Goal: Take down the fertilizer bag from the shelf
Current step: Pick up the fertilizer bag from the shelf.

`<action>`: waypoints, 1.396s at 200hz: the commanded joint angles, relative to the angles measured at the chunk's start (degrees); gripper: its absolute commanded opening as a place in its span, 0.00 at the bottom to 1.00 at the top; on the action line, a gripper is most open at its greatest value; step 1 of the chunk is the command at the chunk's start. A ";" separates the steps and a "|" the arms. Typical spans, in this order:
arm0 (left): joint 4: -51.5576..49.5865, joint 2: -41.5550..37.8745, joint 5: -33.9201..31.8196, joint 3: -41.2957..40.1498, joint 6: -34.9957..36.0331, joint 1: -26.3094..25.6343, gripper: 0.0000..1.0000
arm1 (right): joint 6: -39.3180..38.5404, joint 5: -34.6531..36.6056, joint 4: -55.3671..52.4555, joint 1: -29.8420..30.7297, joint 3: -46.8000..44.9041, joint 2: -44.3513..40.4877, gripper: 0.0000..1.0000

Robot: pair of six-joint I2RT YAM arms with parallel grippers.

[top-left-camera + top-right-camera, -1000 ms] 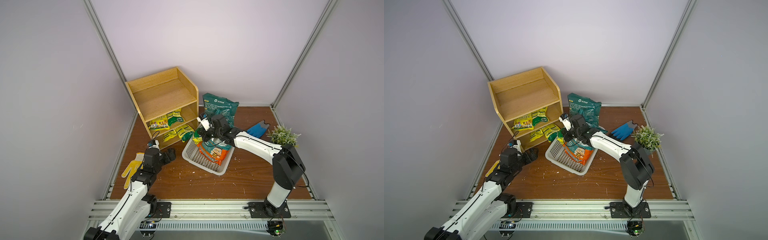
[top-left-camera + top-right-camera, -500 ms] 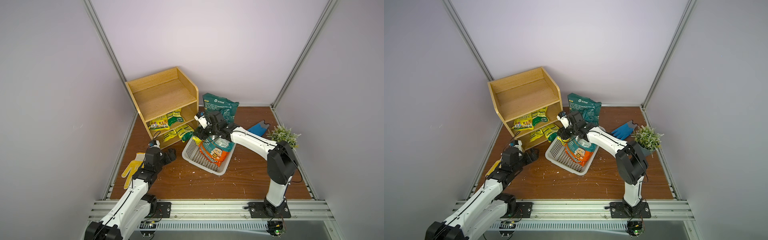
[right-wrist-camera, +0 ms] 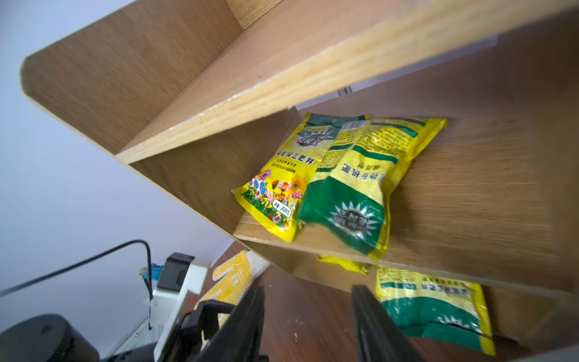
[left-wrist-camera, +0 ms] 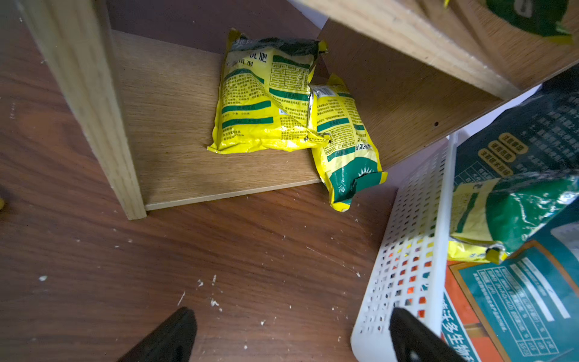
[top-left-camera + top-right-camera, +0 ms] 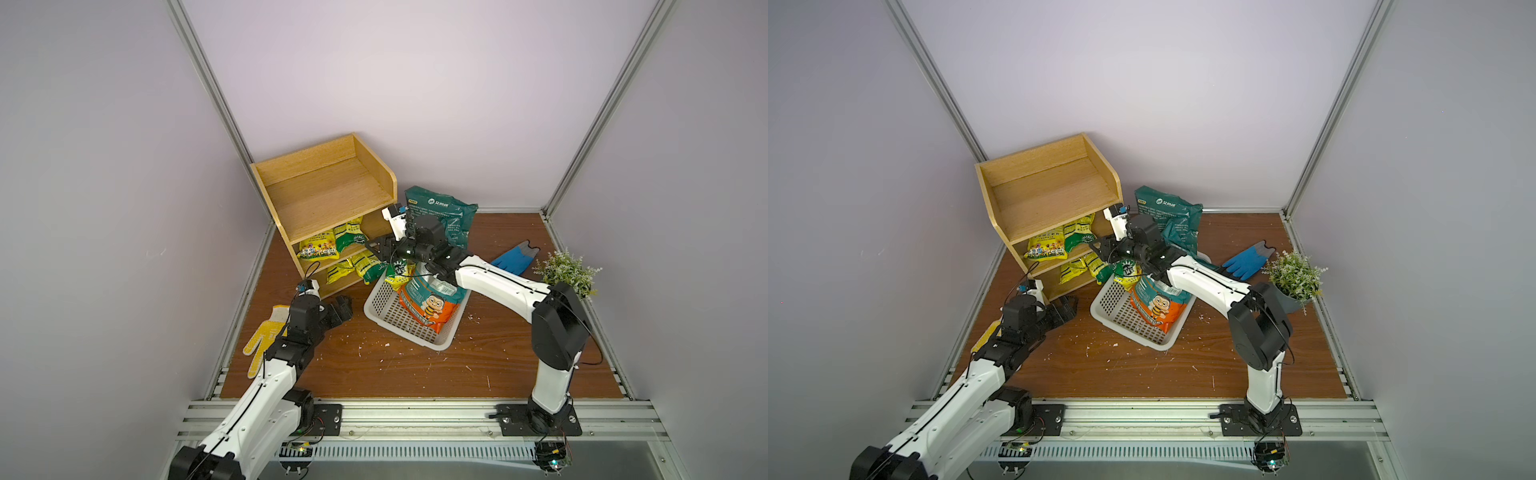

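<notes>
The green-ended fertilizer bag [image 3: 351, 200] is found on the middle tier of the shelf [image 5: 324, 195], long axis front to back. It is approached at a slant from the right by the right gripper [image 3: 308, 293] (the nearer arm), jaws parted and empty. The left gripper [image 4: 291, 313], spread wide and empty, is seen low by the bottom tier.

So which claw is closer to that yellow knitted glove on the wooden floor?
Left. The left gripper sits low just past the yellow knitted glove, by the foot of the light-wood shelf. The right gripper is farther off, at that shelf's middle tier.
</notes>
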 commanded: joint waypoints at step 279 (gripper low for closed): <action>-1.02 -3.48 -0.86 -1.93 -0.53 0.68 1.00 | 14.59 -2.03 28.22 -4.85 -3.72 -1.66 0.00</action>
